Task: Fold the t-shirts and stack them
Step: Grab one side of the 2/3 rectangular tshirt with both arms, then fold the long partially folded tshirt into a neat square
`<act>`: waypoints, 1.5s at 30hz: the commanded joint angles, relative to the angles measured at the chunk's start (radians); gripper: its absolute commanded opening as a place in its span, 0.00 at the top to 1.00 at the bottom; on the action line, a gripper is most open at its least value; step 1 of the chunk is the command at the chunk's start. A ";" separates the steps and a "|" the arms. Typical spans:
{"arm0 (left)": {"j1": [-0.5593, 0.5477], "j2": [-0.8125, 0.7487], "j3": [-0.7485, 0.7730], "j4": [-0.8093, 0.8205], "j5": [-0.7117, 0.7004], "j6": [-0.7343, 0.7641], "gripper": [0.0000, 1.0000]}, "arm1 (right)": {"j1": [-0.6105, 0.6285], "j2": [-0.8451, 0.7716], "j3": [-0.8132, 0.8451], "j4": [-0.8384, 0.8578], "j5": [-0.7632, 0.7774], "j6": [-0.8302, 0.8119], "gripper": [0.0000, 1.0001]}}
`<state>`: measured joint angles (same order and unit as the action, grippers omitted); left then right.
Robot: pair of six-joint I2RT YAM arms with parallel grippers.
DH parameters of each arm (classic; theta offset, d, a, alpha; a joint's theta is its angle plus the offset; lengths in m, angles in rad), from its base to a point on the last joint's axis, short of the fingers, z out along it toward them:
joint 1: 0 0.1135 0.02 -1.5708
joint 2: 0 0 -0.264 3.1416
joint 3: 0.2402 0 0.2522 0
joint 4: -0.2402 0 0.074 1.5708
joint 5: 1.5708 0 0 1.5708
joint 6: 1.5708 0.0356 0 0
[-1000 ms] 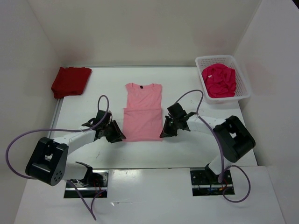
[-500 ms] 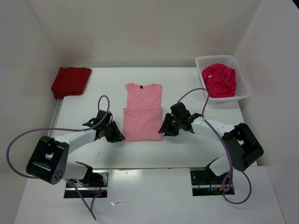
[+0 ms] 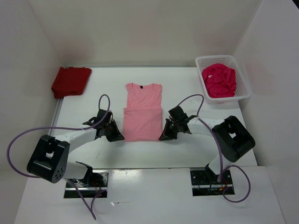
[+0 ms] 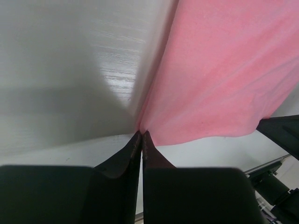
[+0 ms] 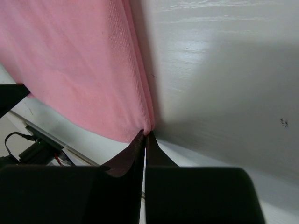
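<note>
The light pink t-shirt lies flat mid-table, its lower part folded up over the body. My left gripper is shut on its near left corner, seen in the left wrist view with pink cloth pinched at the tips. My right gripper is shut on the near right corner, where the folded pink edge meets the tips. The dark red t-shirt lies folded at the far left. The magenta-pink t-shirt is bunched in the basket.
The white mesh basket stands at the far right by the wall. White walls close in the table on three sides. Purple cables loop off both arms. The opposite gripper's dark body shows at the frame edge.
The right arm's elbow swung outward and back, and its gripper settled at the shirt's near right corner. The left gripper stayed at the near left corner. The shirt has barely moved.
</note>
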<state>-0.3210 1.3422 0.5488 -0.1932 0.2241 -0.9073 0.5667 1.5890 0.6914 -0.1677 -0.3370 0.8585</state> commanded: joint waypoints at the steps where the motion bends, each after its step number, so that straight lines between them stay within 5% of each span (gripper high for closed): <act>1: 0.005 -0.024 0.033 -0.032 -0.017 0.028 0.95 | 0.002 0.032 0.016 0.017 0.018 -0.012 1.00; 7: -0.004 -0.124 0.033 -0.109 -0.055 0.028 0.99 | 0.067 -0.118 -0.071 -0.050 0.052 0.040 1.00; 14: -0.052 -0.323 -0.026 -0.285 0.060 -0.041 1.00 | 0.216 -0.410 -0.253 -0.130 0.013 0.238 1.00; 19: -0.062 -0.353 0.098 -0.405 0.046 -0.018 1.00 | 0.139 -0.626 -0.159 -0.294 0.030 0.225 1.00; 29: -0.001 0.212 0.687 -0.233 -0.040 0.127 1.00 | -0.273 -0.166 0.359 -0.300 -0.031 -0.176 1.00; 38: 0.008 0.756 1.221 -0.233 -0.081 0.171 1.00 | -0.393 0.267 0.689 -0.319 0.041 -0.279 1.00; 42: 0.008 0.857 1.293 -0.222 -0.106 0.171 0.94 | -0.393 0.367 0.770 -0.319 0.053 -0.299 0.98; 45: 0.037 0.858 1.303 -0.200 -0.106 0.141 0.84 | -0.393 0.407 0.839 -0.328 0.053 -0.299 0.84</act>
<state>-0.3164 2.2208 1.7939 -0.4229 0.1459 -0.7635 0.1749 1.9926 1.4239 -0.4839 -0.3031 0.5987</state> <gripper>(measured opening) 0.138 0.135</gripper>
